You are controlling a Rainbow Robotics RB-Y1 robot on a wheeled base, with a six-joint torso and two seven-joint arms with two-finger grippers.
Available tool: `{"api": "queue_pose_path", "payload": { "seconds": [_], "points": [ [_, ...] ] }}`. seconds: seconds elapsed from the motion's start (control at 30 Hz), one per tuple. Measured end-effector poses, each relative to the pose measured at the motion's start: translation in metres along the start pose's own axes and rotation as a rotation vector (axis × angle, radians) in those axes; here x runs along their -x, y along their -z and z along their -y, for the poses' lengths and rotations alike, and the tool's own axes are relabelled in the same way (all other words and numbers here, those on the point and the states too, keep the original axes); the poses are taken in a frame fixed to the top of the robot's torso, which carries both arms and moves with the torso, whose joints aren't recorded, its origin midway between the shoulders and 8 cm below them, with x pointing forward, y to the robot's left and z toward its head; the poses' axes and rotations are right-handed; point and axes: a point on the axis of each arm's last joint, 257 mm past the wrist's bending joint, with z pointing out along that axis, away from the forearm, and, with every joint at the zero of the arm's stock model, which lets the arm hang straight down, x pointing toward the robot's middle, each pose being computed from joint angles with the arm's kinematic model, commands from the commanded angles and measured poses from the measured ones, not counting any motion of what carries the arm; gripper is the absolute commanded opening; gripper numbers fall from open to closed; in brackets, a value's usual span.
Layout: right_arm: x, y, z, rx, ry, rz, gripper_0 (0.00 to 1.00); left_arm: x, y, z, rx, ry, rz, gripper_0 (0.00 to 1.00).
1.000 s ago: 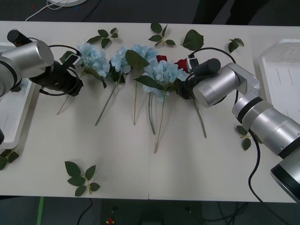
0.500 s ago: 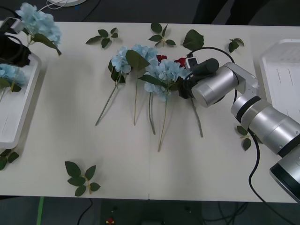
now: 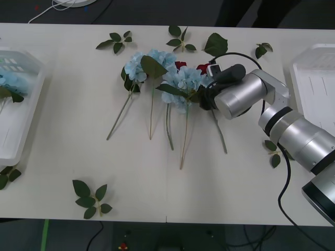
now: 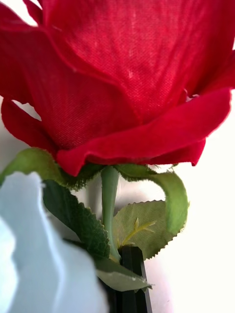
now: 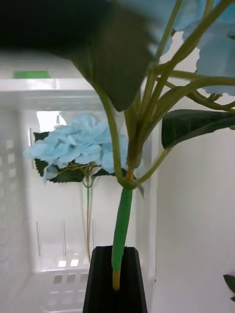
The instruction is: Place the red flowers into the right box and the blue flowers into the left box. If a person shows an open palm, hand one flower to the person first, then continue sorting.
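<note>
In the front view, the right arm is reaching across the white bench point(image 3: 220, 183) toward the row of flowers, and the right claw point(image 3: 205, 98) is sitting at the right end of that row, pressed against the leaves beside a red flower point(image 3: 203, 69). A second red bloom point(image 3: 180, 65) is peeking out just behind the blue flowers point(image 3: 180, 81), whose three clusters are lying side by side with their thin stems trailing toward the robot. The left box point(image 3: 23, 112) is standing at the bench's left edge with a blue cluster point(image 3: 11, 82) lying inside it. The right box point(image 3: 309, 78) is sitting at the far right edge, well apart from the flowers. Loose green leaf sprigs point(image 3: 90, 197) are lying scattered around the bench.

In the right wrist view, the right claw point(image 4: 128, 274) is clenching on the green stem just under a large red bloom point(image 4: 122, 73), with pale-blue petals point(image 4: 34, 244) crowding in beside it.

In the left wrist view, the left claw point(image 5: 116, 279) is gripping the green stem of a blue flower point(image 5: 215, 54) between its black fingers point(image 5: 134, 281), holding it above the left box point(image 5: 19, 195), where another blue cluster point(image 5: 78, 146) is lying on the tray floor.
</note>
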Motion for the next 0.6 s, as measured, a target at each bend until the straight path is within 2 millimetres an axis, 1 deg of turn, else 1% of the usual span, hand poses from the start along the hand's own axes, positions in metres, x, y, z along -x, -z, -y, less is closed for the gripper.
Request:
{"api": "queue_pose_path", "payload": {
  "seconds": [0.07,0.13,0.23,0.33,0.4,0.5,0.6],
  "points": [
    [0.000,0.005,0.000,0.014,-0.016,-0.015,0.00,-0.004,0.008,-0.010,-0.003,0.039,0.020,0.00],
    [0.006,0.014,0.002,0.027,-0.021,-0.014,0.00,-0.011,0.009,-0.017,-0.021,0.087,0.039,0.00],
    [0.021,0.031,0.010,0.043,-0.018,0.012,0.00,-0.030,-0.005,-0.029,-0.029,0.146,0.046,0.00],
    [0.032,0.052,0.020,0.064,-0.033,0.032,0.00,-0.050,-0.025,-0.055,0.027,0.189,0.061,0.00],
    [0.037,0.064,0.030,0.072,-0.054,0.043,0.00,-0.066,-0.034,-0.073,0.074,0.203,0.059,0.00],
    [0.042,0.083,0.046,0.080,-0.090,0.054,0.00,-0.080,-0.042,-0.091,0.124,0.192,0.055,0.00],
    [0.045,0.102,0.065,0.076,-0.121,0.060,0.00,-0.090,-0.047,-0.104,0.165,0.156,0.056,0.00]
  ]
}}
